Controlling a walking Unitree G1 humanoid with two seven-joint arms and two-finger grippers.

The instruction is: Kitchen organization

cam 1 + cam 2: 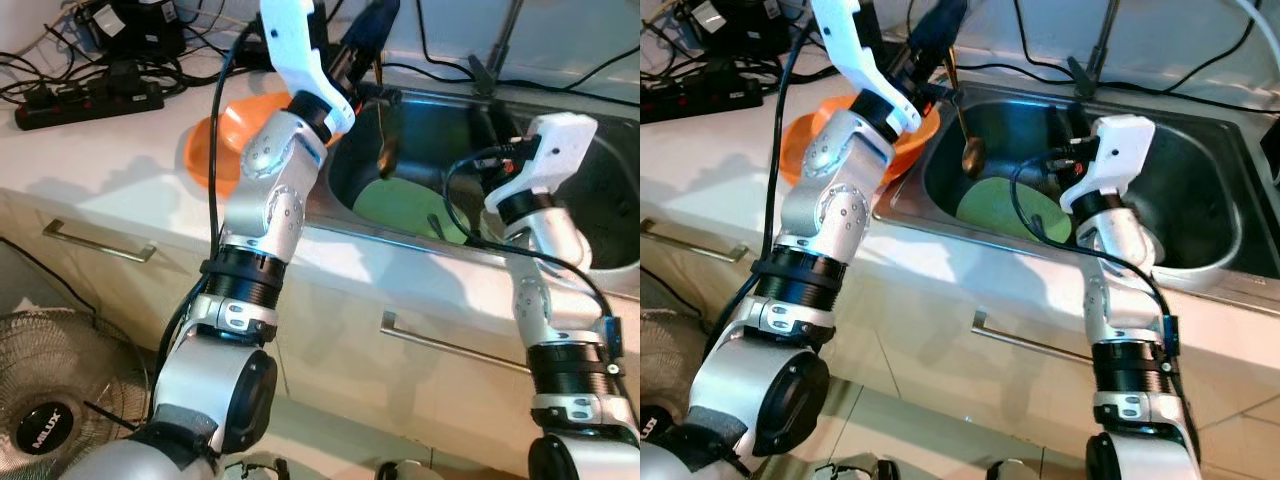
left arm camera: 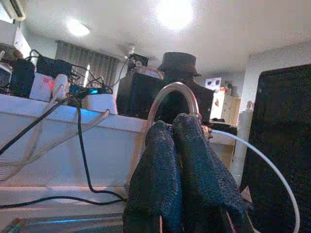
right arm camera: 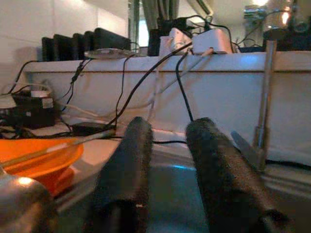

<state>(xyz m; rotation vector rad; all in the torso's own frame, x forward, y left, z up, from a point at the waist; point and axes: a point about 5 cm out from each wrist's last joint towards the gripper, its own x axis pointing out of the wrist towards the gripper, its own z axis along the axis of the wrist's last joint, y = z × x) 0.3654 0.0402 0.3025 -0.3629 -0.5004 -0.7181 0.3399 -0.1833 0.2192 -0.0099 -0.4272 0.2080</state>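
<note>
A long-handled spoon (image 1: 967, 115) hangs bowl-down over the near-left part of the steel sink (image 1: 1200, 215), pinched by the top of its thin handle in the left gripper (image 1: 936, 40), whose black fingers (image 2: 187, 160) are pressed together around it above the sink's rim. It looks like stiff metal, light and slim, so it should carry easily, but the smooth handle is likely slippery and, held at one end, the spoon may swing or twist; a hold nearer the middle of the handle would probably steady it. Below its bowl lies a flat green plate (image 1: 1012, 212) on the sink floor, which looks rigid and may be hard to lift without getting a finger under its edge. The right gripper (image 3: 167, 160) is in the air above the sink with its two fingers spread apart and nothing between them. Just left of the sink, an orange bowl (image 1: 805, 135) sits on the pale tabletop (image 1: 90, 165), with a black power strip (image 1: 85, 100) and cables further back. A faucet (image 1: 1095, 50) stands behind the sink.
</note>
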